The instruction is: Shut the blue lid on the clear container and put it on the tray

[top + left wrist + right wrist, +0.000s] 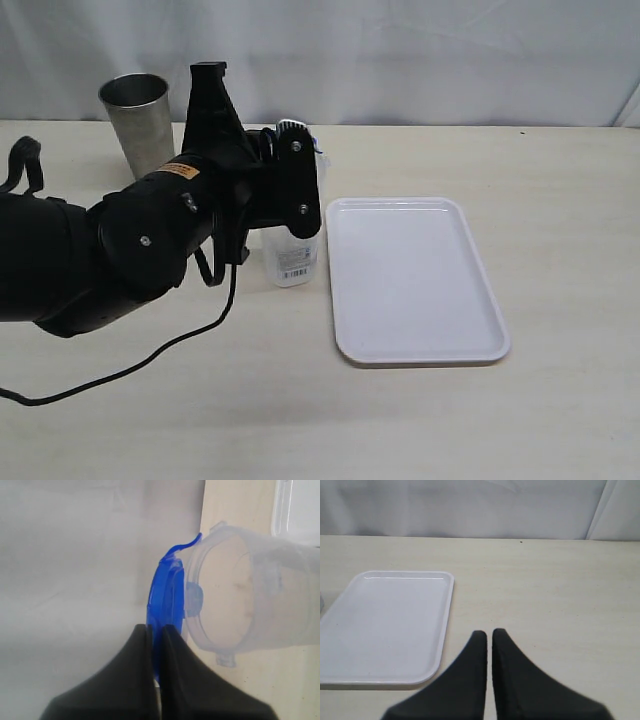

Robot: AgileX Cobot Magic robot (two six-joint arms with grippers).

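Your left gripper [156, 630] has its jaws clamped on the blue lid [167, 605], which it holds edge-on by one side. The lid is beside the mouth of the clear container [250, 605], and one flap curls outward past the rim. It is not pressed to the opening, which the wrist view shows still uncovered.

In the exterior view the container stands upright on the table [560, 170] at centre-left of the frame. Its barcode label faces the camera and its top is hidden behind the left arm. The tray [415, 280] lies flat just to the right of the container, apart from it. A grey steel cup [135, 120] stands in the upper left, behind the arm.

Your right gripper [486, 635] has its fingers drawn together with nothing between them, over bare table near the tray's edge.
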